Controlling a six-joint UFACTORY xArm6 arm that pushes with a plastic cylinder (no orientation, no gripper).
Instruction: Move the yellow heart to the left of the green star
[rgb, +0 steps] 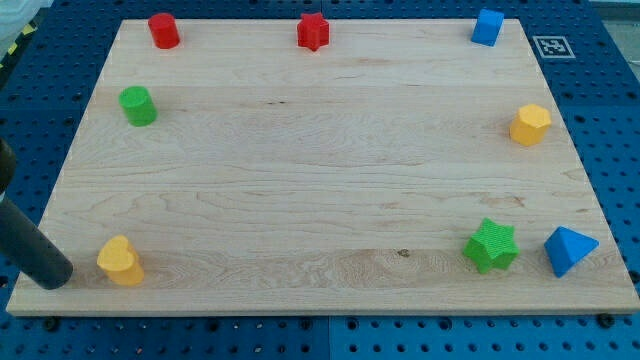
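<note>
The yellow heart (120, 261) lies near the bottom left corner of the wooden board (320, 180). The green star (491, 246) lies near the bottom right corner, far to the heart's right. My tip (55, 278) rests at the board's bottom left edge, just left of the yellow heart with a small gap between them. The dark rod runs up and off the view's left edge.
A blue triangle (568, 250) sits right of the green star. A yellow hexagon (530, 125) is at the right edge, a blue cube (487, 27) top right, a red star (313, 32) top middle, a red cylinder (164, 31) top left, a green cylinder (138, 105) at the left.
</note>
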